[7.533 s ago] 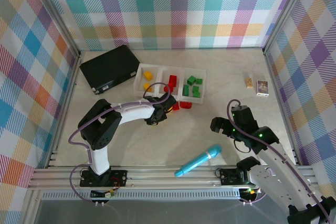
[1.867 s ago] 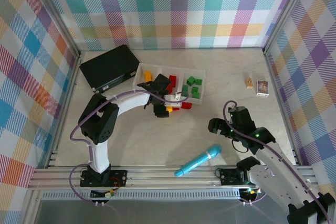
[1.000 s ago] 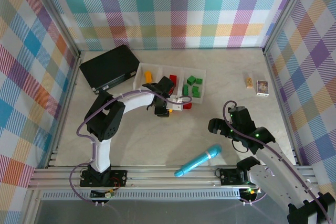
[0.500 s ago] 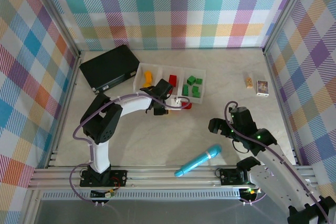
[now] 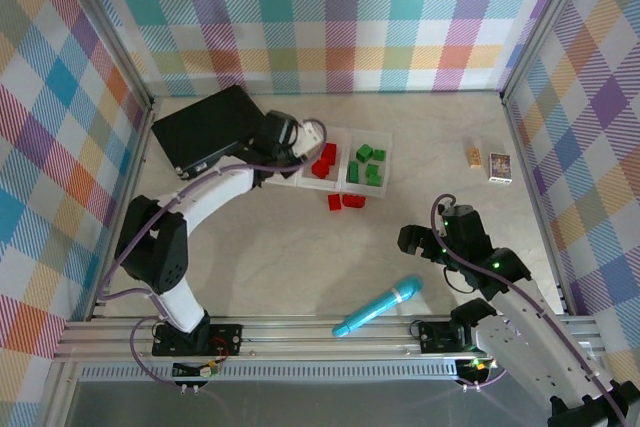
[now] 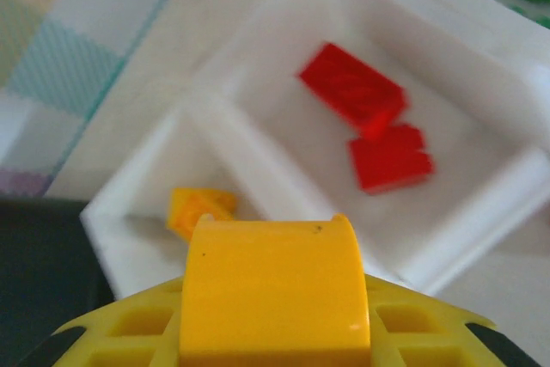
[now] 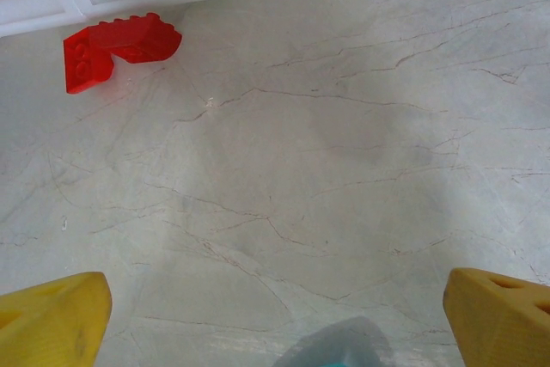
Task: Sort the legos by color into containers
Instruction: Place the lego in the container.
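– where's the left gripper?
– over the left compartment of the white plastic tray, near one small yellow plastic brick; its jaws are closed on something.
– and the right gripper?
– spread wide above the marbled bench; two red studded bricks lie just outside the tray.

In the white tray, red legos and green legos are lying separated; two red bricks are lying at its 6 o'clock.

Four red legos (two loose), five green legos, one yellow lego, three containers
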Motion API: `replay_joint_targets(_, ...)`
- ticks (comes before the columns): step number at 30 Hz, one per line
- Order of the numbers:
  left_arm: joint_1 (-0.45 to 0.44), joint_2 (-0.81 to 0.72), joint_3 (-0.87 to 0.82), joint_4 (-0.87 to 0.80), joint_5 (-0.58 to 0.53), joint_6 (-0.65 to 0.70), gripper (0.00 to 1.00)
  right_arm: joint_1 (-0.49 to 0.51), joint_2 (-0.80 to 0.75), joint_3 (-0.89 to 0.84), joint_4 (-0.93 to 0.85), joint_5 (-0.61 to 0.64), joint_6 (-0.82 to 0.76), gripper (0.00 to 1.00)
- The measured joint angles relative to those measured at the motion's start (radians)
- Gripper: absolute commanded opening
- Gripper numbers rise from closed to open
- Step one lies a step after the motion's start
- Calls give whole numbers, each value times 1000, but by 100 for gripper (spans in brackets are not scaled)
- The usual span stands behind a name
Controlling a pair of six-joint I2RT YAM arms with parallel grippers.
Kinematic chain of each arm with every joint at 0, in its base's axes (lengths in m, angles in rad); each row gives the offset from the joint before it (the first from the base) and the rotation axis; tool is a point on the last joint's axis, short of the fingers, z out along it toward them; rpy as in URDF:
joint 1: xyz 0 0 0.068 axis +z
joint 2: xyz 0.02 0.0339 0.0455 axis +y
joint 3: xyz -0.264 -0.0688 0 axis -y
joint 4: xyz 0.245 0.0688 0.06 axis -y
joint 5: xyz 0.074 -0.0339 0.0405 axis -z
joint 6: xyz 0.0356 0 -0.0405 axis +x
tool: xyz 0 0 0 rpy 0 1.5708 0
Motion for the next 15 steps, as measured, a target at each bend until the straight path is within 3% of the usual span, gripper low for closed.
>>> replay_joint_targets(7, 57, 105, 224, -84, -54, -177, 3, 0, 7, 0, 2, 0, 0, 99)
replay_joint_targets(15, 90, 291, 329, -199, -68, -334, 6, 0, 24, 0, 2, 0, 0, 99)
